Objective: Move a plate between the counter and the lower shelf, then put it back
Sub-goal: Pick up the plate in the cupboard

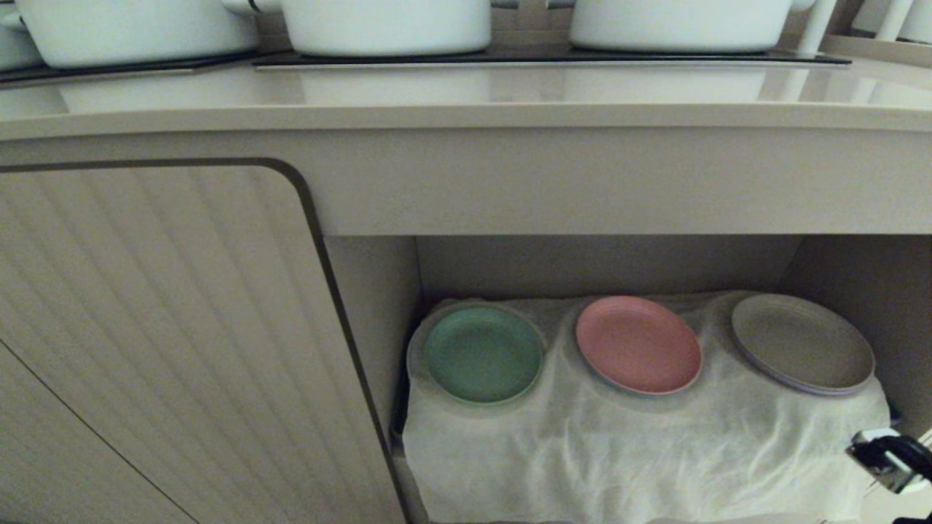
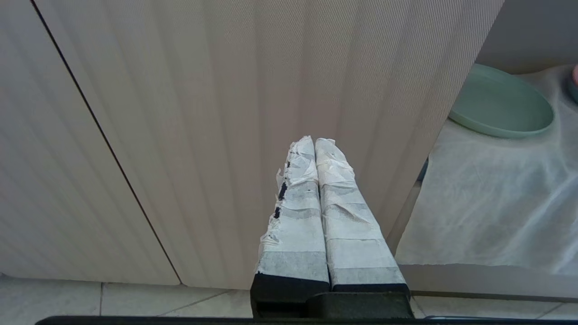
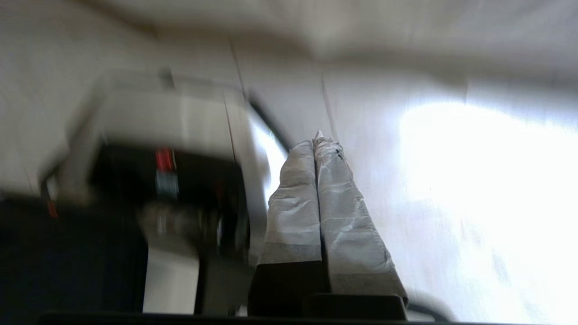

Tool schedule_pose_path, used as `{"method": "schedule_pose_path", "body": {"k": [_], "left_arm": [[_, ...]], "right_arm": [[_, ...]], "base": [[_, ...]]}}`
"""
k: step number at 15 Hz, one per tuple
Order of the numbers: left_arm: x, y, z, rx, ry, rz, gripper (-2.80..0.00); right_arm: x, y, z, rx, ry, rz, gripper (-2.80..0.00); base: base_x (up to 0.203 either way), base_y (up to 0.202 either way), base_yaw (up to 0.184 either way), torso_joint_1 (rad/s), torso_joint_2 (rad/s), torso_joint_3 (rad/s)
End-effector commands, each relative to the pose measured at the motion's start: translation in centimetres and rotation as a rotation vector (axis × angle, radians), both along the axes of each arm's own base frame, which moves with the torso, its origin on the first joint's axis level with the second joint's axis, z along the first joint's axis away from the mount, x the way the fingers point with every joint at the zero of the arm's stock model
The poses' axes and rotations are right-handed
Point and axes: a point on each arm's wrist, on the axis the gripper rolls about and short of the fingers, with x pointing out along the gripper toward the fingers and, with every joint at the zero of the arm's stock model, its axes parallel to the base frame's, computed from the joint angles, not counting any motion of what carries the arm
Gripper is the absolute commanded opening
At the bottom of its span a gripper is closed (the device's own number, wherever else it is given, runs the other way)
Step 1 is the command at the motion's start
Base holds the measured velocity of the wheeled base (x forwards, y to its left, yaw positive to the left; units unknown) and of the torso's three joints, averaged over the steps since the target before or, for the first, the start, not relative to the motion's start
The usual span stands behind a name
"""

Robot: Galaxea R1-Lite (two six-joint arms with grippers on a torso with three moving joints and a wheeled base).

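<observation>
The mint-green plate (image 1: 483,354) lies flat in the left hollow of the white cloth lining the lower shelf (image 1: 619,444); the left wrist view also catches the plate (image 2: 501,101) at the cubby's edge. Above runs the beige counter (image 1: 466,94), with no plate on it. My left gripper (image 2: 314,141) is shut and empty, parked in front of the ribbed cabinet door, left of the cubby. My right gripper (image 3: 317,137) is shut on nothing and points at a pale floor, away from the shelf. Part of my right arm (image 1: 892,458) shows at the lower right of the head view.
A pink plate (image 1: 638,343) and a stack of pale plates (image 1: 801,342) sit to the right of the green one on the cloth. White pots (image 1: 386,25) stand on the black cooktop (image 1: 553,58). The ribbed cabinet door (image 1: 160,327) borders the cubby on the left.
</observation>
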Motion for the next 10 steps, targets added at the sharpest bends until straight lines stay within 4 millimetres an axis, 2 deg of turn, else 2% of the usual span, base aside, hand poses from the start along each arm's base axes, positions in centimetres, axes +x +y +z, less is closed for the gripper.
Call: {"method": "schedule_pose_path", "body": {"k": [1,4,10], "left_arm": [[0.0,0.0,0.0,0.000,-0.001,0.001,-2.80],[0.0,0.0,0.0,0.000,-0.001,0.001,-2.80],[0.0,0.0,0.0,0.000,-0.001,0.001,-2.80]], "right_arm": [[-1.7,-1.3,-0.1,0.056,-0.190,-0.048,-2.80],[-4.2,-2.2,-0.8,0.052,-0.366,-0.044,-2.80],[-8.3,-2.7,-0.8,0.014,-0.676,-0.102,-2.80]], "base": [[0.000,0.000,0.000,0.000,0.00,0.000],[0.000,0.000,0.000,0.000,0.00,0.000],[0.000,0.000,0.000,0.000,0.00,0.000]]}}
